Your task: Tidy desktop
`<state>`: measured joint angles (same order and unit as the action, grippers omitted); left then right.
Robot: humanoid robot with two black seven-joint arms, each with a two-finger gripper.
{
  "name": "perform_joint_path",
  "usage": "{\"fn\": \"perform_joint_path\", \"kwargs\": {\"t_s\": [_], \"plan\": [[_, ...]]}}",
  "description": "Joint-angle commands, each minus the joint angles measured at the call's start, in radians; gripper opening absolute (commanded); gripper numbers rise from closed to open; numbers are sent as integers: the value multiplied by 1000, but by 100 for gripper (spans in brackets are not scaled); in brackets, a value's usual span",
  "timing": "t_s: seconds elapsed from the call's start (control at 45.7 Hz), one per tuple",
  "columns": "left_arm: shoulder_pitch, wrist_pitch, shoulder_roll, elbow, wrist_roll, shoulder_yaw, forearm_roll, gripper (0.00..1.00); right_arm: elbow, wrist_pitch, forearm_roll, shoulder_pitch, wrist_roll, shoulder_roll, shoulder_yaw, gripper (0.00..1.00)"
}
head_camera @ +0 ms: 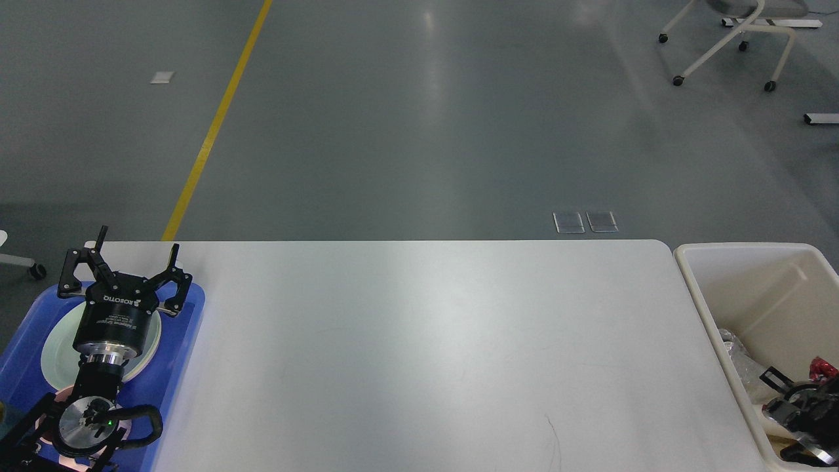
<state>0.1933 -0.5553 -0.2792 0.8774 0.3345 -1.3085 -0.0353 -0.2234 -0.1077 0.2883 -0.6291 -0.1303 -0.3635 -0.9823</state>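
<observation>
The tabletop (426, 354), glossy white with rounded far corners, filled the near half of the head view, from the blue tray on the left to the cream bin on the right, with grey floor beyond its far edge. A faint dark scratch marked its near right part.

The blue tray (187, 328) lay at the tabletop's left end, holding a pale round plate (49, 354) with a pinkish item near the view's bottom edge, mostly hidden by the arm. The left end effector (134, 265) hung over the tray's far end, above the plate, its two black fingers spread wide apart with nothing between them.

The cream bin (695, 308) stood just beside the tabletop's right edge, with crumpled clear plastic (737, 364) and a red item (822, 368) inside. The right end effector (783, 393) sat low in the bin at the view's right edge, dark and partly cut off; I could not tell whether its fingers were spread or pressed together.

On the floor, a yellow line (216, 121) ran away from the tabletop's far left corner, two small clear plates (585, 221) lay near its far edge, and a white wheeled chair base (727, 42) stood at the far right
</observation>
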Motion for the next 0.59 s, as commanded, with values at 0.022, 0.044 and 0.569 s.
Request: {"fn": "perform_joint_path", "kwargs": {"t_s": [0.022, 0.044, 0.569], "plan": [[0, 0, 0, 0, 0, 0, 0, 97, -2, -12, 2, 0, 0, 1, 1, 11], [0, 0, 0, 0, 0, 0, 0, 96, -2, -26, 3, 0, 1, 1, 1, 38], [0, 0, 0, 0, 0, 0, 0, 96, -14, -118, -6, -15, 8, 17, 7, 100]]}}
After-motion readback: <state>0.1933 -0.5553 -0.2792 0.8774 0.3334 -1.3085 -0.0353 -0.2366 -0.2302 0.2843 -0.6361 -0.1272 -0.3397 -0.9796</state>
